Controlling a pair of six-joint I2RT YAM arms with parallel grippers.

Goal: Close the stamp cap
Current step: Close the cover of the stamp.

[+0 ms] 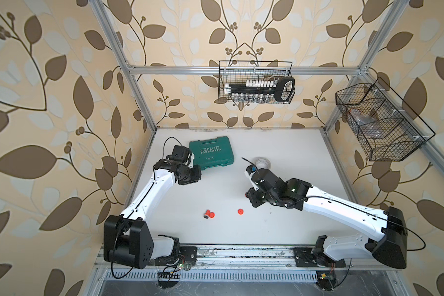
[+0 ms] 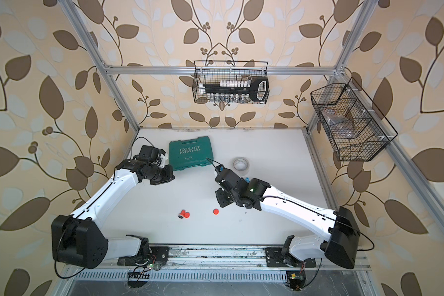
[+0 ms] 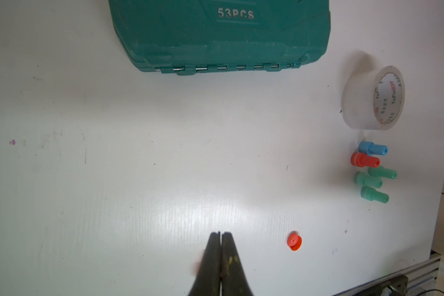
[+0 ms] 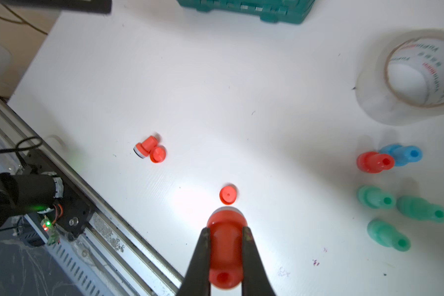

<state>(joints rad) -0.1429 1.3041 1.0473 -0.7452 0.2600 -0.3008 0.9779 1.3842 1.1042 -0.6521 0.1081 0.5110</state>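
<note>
Loose red stamp (image 2: 181, 214) on its side, cap (image 2: 187, 215) just beside; 2nd cap (image 2: 215, 211) apart.

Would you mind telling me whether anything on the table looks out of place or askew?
Yes: one red stamp lies tipped on its side, uncapped, a loose red cap against it. A second red cap lies alone, near the held stamp in the right end effector.

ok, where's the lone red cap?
The lone cap lies front-centre in both top views, right of the lying stamp, just ahead of the held stamp in the right pincer.
</note>
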